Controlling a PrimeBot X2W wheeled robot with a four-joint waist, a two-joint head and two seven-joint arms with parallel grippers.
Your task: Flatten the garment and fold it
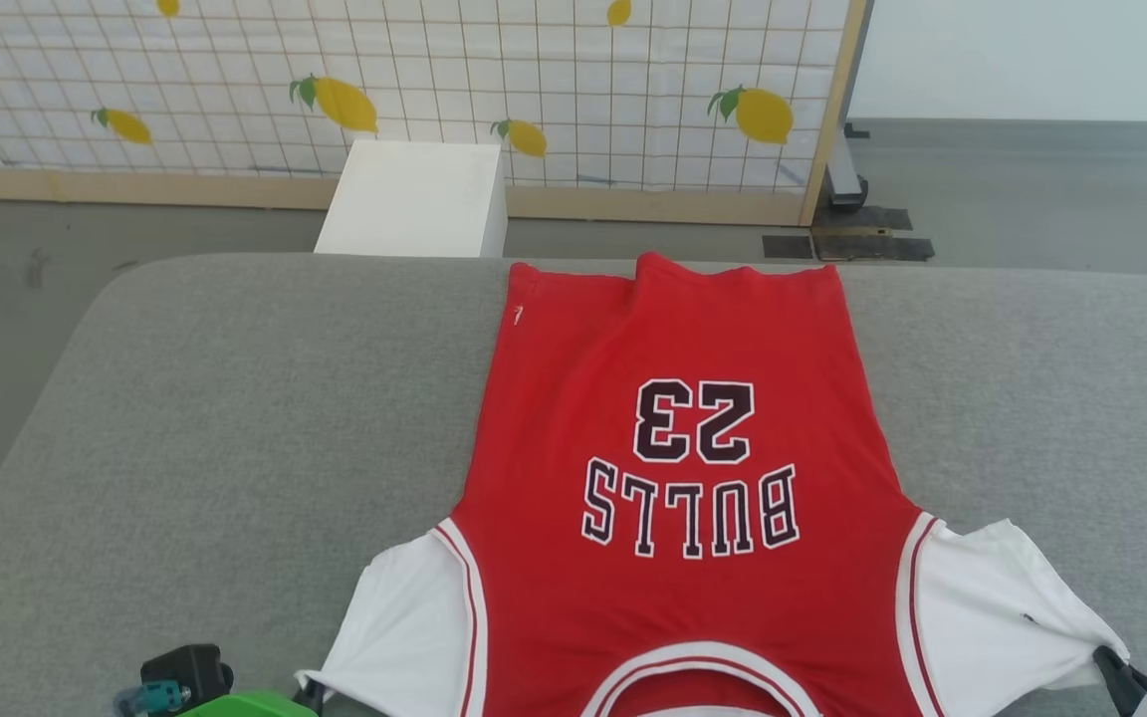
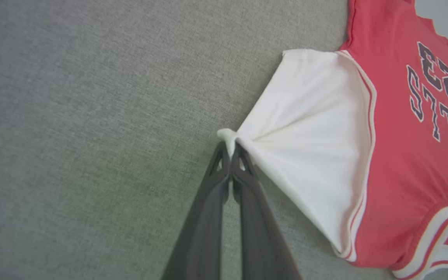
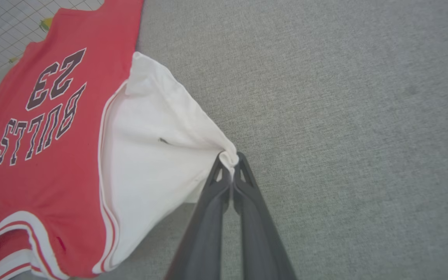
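Note:
The garment (image 1: 673, 438), a red shirt with white sleeves and a black-and-white "BULLS 23" print, lies spread on the grey surface (image 1: 185, 418), collar nearest me and hem at the far edge. My left gripper (image 2: 230, 149) is shut on the tip of one white sleeve (image 2: 305, 136), pulling it taut outward. My right gripper (image 3: 230, 161) is shut on the corner of the other white sleeve (image 3: 158, 155). In the head view the left gripper (image 1: 307, 692) sits at the lower left sleeve and the right gripper (image 1: 1116, 672) at the lower right sleeve.
A white box (image 1: 414, 199) stands on the floor beyond the surface's far edge. Behind it is a gridded screen with lemon prints (image 1: 434, 90) on a wooden frame. Grey surface extends to both sides of the shirt.

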